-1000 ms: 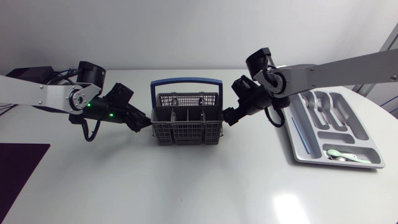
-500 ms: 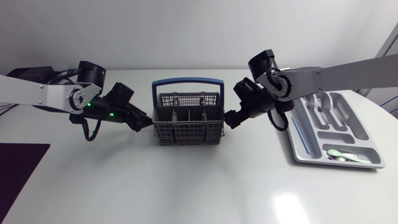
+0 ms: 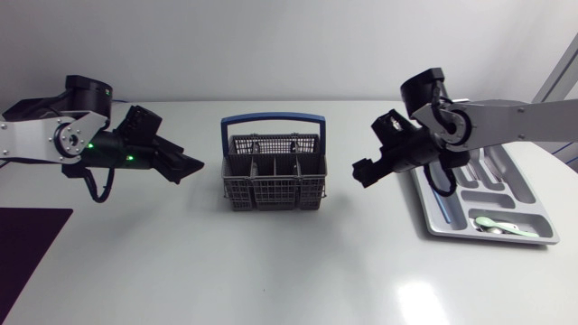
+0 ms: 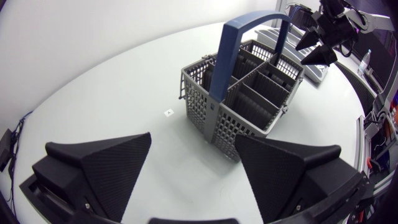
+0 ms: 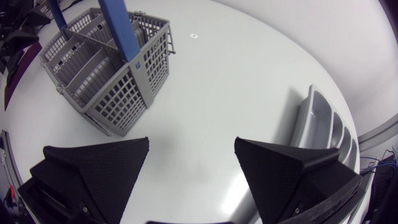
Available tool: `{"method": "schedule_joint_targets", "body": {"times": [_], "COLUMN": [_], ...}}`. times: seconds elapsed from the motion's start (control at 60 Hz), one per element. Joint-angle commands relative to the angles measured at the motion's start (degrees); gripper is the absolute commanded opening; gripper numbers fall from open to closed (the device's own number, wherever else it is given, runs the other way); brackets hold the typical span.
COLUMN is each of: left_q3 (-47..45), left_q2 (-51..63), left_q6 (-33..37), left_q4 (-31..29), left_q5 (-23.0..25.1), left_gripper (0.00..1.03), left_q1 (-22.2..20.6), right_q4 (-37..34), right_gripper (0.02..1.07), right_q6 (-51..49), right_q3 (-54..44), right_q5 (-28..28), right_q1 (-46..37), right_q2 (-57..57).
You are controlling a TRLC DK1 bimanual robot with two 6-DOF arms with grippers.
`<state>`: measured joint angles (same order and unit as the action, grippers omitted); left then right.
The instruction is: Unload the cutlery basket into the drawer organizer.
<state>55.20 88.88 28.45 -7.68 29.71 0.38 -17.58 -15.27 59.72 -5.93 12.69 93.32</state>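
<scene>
The grey cutlery basket (image 3: 271, 191) with its blue handle (image 3: 271, 117) stands in the middle of the table. No cutlery shows in its compartments in either wrist view. My left gripper (image 3: 191, 167) hovers open a short way off the basket's left end, fingers pointing at it. My right gripper (image 3: 361, 171) is open too, between the basket's right end and the grey drawer organizer (image 3: 488, 237). In the left wrist view the basket (image 4: 205, 106) sits ahead of the open left gripper (image 4: 193, 162). In the right wrist view the basket (image 5: 124, 99) lies ahead of the open right gripper (image 5: 193, 165).
The organizer holds forks (image 3: 465, 152) in a far slot and a green spoon (image 3: 492, 222) in its near slot. Its end (image 5: 323, 127) shows beside my right fingers in the right wrist view. A dark mat (image 3: 27, 244) lies at the table's left front edge.
Both grippers have drawn back from the basket's ends, the left arm going left and the right arm going right. The left fingers have spread wider. The basket has stayed put.
</scene>
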Motion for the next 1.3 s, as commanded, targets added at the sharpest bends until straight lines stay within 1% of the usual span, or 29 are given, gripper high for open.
{"method": "schedule_joint_targets", "body": {"times": [0.0, 0.083, 0.15, 0.233, 0.3, 0.367, 0.433, 0.517, 0.583, 0.683, 0.717, 0.817, 0.917, 0.933, 0.983, 1.05, 1.167, 1.283], "left_q3": [-2.6, -3.6, -4.1, -5.5, -6.7, -7.8, -9.8, -12.1, -14.9, -18.2, -20.1, -22.9, -25.8, -27.1, -28.6, -30.6, -33.8, -38.3], "left_q2": [-4.2, -7.5, -9.3, -11.4, -13.4, -15.8, -19.4, -23.1, -26.7, -31.0, -33.3, -36.6, -41.0, -42.6, -44.8, -47.6, -51.3, -55.7], "left_q6": [0.4, 0.1, 0.2, 0.6, 0.2, -2.5, -5.7, -8.2, -8.4, -8.0, -8.1, -8.7, -12.2, -14.0, -16.0, -16.8, -17.5, -19.5], "left_q4": [-0.2, -1.9, -2.8, -3.0, -2.7, -1.8, -0.1, 2.7, 5.1, 6.9, 8.8, 11.0, 12.3, 13.4, 14.6, 15.5, 16.6, 18.8], "left_q5": [-0.2, -0.7, -3.0, -6.1, -7.3, -8.6, -9.3, -10.9, -11.1, -11.1, -11.1, -11.1, -11.2, -11.3, -12.0, -12.8, -14.0, -15.2], "left_gripper": [0.99, 0.99, 0.99, 0.99, 0.99, 0.99, 0.99, 0.99, 0.99, 0.99, 0.99, 0.99, 0.99, 0.99, 0.99, 0.99, 0.99, 0.99], "left_q1": [1.7, 2.9, 3.1, 3.0, 3.6, 4.7, 5.6, 6.1, 5.8, 5.3, 5.3, 5.6, 6.2, 6.6, 7.4, 7.6, 7.6, 7.6], "right_q4": [0.4, 0.4, 0.7, 1.1, 1.1, 0.7, 0.7, 0.9, 1.1, 4.0, 4.1, 4.3, 7.6, 8.5, 10.6, 12.2, 12.6, 13.2], "right_gripper": [1.02, 1.02, 1.02, 1.02, 1.02, 1.02, 1.02, 1.02, 1.02, 1.02, 1.02, 1.02, 1.02, 1.02, 1.02, 1.02, 1.02, 1.02], "right_q6": [-1.5, -2.6, -3.2, -3.8, -3.9, -3.8, -4.0, -3.4, -3.9, -4.2, -4.2, -4.2, -5.0, -5.1, -5.0, -4.8, -4.7, -2.1], "right_q3": [-2.9, -5.1, -6.7, -8.7, -9.8, -11.0, -12.9, -13.8, -15.6, -20.1, -21.0, -23.6, -28.6, -29.7, -32.2, -35.6, -38.8, -41.5], "right_q5": [0.2, 0.2, 1.3, 2.0, 1.8, 1.2, -0.4, -0.5, -0.7, -0.9, -0.9, 0.2, 2.3, 2.6, 3.5, 4.0, 4.8, 4.9], "right_q1": [-1.7, -3.4, -4.7, -6.9, -9.2, -11.4, -13.9, -15.9, -16.9, -18.5, -18.8, -19.3, -19.6, -19.8, -20.4, -21.0, -21.1, -20.0], "right_q2": [-3.7, -7.6, -11.1, -15.5, -18.1, -20.1, -22.8, -25.1, -27.9, -35.2, -37.2, -41.9, -49.0, -50.7, -54.0, -59.2, -65.1, -68.8]}}
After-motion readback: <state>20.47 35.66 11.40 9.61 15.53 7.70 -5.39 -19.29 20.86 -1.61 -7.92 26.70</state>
